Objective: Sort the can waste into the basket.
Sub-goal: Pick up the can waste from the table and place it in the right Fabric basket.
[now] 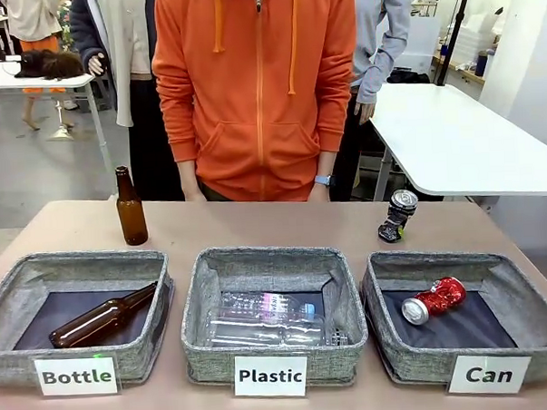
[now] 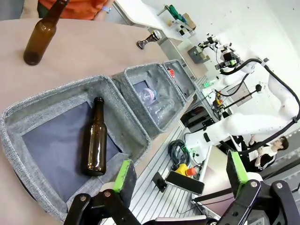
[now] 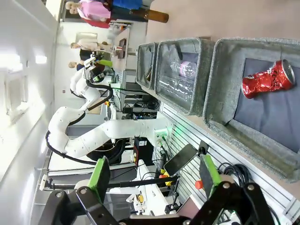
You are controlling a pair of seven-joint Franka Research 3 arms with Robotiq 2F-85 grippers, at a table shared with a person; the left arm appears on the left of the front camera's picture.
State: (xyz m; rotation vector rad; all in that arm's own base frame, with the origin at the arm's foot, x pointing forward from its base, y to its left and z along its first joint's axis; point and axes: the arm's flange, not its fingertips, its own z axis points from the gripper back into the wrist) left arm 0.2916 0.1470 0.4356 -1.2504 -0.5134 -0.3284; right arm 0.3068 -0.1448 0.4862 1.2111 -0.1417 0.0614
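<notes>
The left fingers point(image 2: 123, 174) are seen wide apart with nothing between them, above the near-left corner of the surface point(image 1: 256, 226). The right fingers point(image 3: 99, 172) are also spread wide and hold nothing, before the near-right corner.

Three grey fabric baskets with dark bases are placed in a row along the near edge of the surface. A white label with black print is fixed on the near wall of each. On the left basket point(image 1: 76, 260) "Bottle" is read; one brown glass bottle point(image 1: 101, 319) lies in it on its side, neck towards the far-right corner of the basket. On the middle basket point(image 1: 267, 254) "Plastic" is read; clear plastic bottles point(image 1: 265, 320) lie in it, two as far as can be counted, one of them with a purple wrapper whose print cannot be read. On the right basket point(image 1: 374, 300) "Can" is read; the red can point(image 1: 434, 301), dented at the waist, lies in it on its side on the dark base, silver top turned to the near left.

Behind the baskets, two things are left on the bare surface. The black can point(image 1: 397, 216) stands, a little tilted, just behind the far rim of the "Can" basket, outside it; its print is too small to be read. A second brown bottle point(image 1: 130, 208) stands upright behind the "Bottle" basket, near the far edge.

In total two cans, two brown bottles and three baskets are counted.

At the far edge a person in an orange hooded jacket point(image 1: 255, 88) is standing.
</notes>
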